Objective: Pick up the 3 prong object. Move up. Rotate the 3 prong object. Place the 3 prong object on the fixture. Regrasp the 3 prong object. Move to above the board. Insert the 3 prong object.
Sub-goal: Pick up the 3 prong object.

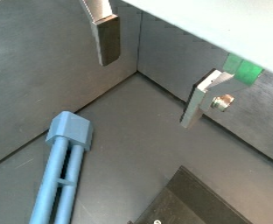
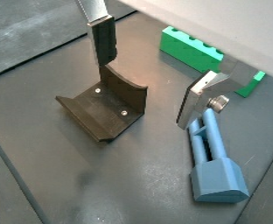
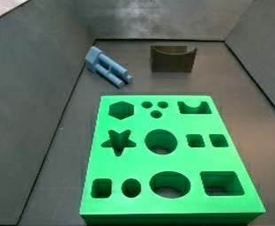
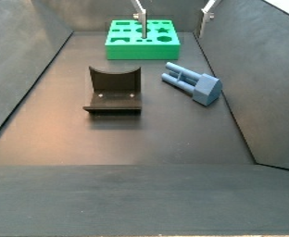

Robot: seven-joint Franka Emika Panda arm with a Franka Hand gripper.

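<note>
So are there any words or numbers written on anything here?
None: no words, numbers or signs can be read in any view.
The board has only cut-out shapes.
The 3 prong object and the fixture are plain.
The gripper, open above the floor, has no marking either.

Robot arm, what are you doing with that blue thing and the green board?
Nothing is being held yet. The gripper hangs open above the floor, its fingers empty. The 3 prong object lies flat on the dark floor, beside the fixture and not touching it. The board sits apart from both, all its holes empty. So the pick-up has not happened yet.
</note>
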